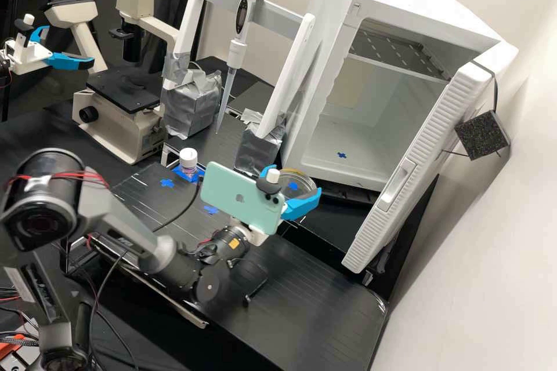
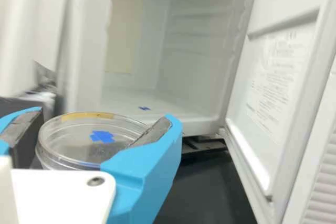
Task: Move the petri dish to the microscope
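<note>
1. My fingers (image 2: 142, 177): look clamped on the petri dish (image 2: 67, 129), one per side.
2. High view: dish centred between them, one at its 10 o'clock, other at 5. Can't tell if it's off the bench (image 1: 325, 295).
3. Microscope (image 1: 119, 90): dish's 10 o'clock. Swing that way.

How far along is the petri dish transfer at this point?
Picking up looks done: the petri dish sits between the blue fingers of the gripper, apparently gripped. In hand is the carry, with the dish just outside the open white cabinet. Left, it seems, are crossing to the microscope, across the bench, placing the dish on its black stage and letting go.
</note>
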